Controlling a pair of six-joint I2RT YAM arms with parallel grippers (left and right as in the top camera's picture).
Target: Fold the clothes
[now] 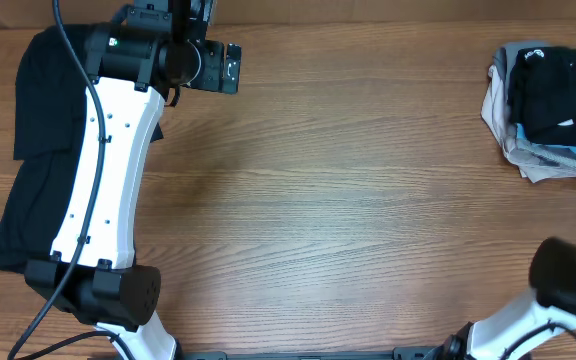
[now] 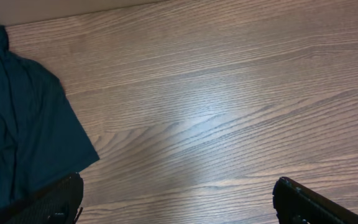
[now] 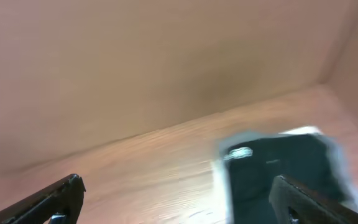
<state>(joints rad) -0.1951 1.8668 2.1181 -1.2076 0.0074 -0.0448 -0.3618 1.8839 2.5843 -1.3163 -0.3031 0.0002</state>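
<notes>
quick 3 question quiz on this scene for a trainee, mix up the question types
1. True or false: the left gripper is shut on the loose black garment.
2. Where does the folded black garment lie? A: on the pale pile at the right edge. B: on the loose black garment. C: in the left gripper.
3. In a word, how do the jaws of the right gripper stand?

Key:
1. False: its jaws stand open and empty.
2. A.
3. Open, holding nothing.
</notes>
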